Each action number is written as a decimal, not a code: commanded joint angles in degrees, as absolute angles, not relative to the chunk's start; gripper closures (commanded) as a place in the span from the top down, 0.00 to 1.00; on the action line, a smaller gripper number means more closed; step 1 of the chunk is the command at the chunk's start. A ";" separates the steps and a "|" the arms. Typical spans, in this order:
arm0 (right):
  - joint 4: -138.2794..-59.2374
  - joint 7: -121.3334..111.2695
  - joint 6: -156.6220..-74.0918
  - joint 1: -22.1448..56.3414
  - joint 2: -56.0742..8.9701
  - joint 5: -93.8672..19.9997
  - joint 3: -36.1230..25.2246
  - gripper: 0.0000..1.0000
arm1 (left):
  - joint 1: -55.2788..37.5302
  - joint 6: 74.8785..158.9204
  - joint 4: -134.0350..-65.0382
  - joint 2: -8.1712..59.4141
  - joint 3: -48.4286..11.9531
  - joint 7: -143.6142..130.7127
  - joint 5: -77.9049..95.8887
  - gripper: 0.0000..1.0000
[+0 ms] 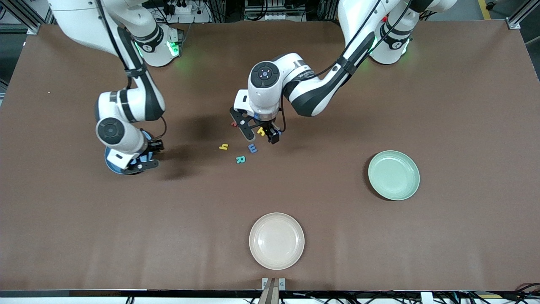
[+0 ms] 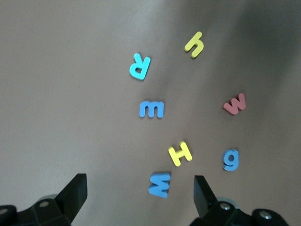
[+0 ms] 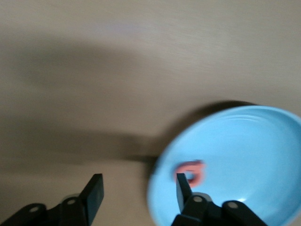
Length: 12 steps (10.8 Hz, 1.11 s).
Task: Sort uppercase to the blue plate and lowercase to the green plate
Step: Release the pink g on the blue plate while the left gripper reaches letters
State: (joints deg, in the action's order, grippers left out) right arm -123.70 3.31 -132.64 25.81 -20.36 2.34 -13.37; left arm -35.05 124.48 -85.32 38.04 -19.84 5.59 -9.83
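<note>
Two grippers in shot. Left gripper (image 2: 139, 192), fingers spread wide, nothing held, hung over the letter cluster: yellow H (image 2: 179, 153), blue W (image 2: 159, 184), teal R (image 2: 139, 66), yellow h (image 2: 194, 44), red w (image 2: 234, 104), blue g (image 2: 231, 159). Right gripper (image 3: 137, 191) over blue plate (image 3: 249, 141), fingers parted, empty; red Q (image 3: 192, 172) lay in the plate. Green plate (image 1: 393, 175) sat toward left arm's end, w/ cream-pink plate (image 1: 276, 240) nearest the front camera.

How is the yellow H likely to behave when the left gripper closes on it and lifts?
The yellow H looks like a small, thin foam cutout lying flat, so it is probably very light. Lying so low on the table, it offers little edge to pinch and may slide. The open left gripper hangs over it with a blue letter close by, which may get nudged.
</note>
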 commanded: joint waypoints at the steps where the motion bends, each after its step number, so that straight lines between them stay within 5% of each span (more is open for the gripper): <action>1: -123.31 14.72 -133.94 27.85 -20.13 1.67 -9.42 0.69 | -35.33 127.34 -83.76 40.42 -19.78 9.66 -10.90 1.00; 11: -123.57 13.62 -136.93 27.25 -20.48 2.37 -7.73 0.71 | -36.64 132.36 -81.92 44.90 -19.51 11.69 -11.07 0.97; 12: -123.49 13.62 -137.19 27.25 -20.83 2.46 -7.82 0.79 | -38.04 132.89 -81.04 45.52 -18.73 11.86 -11.34 0.93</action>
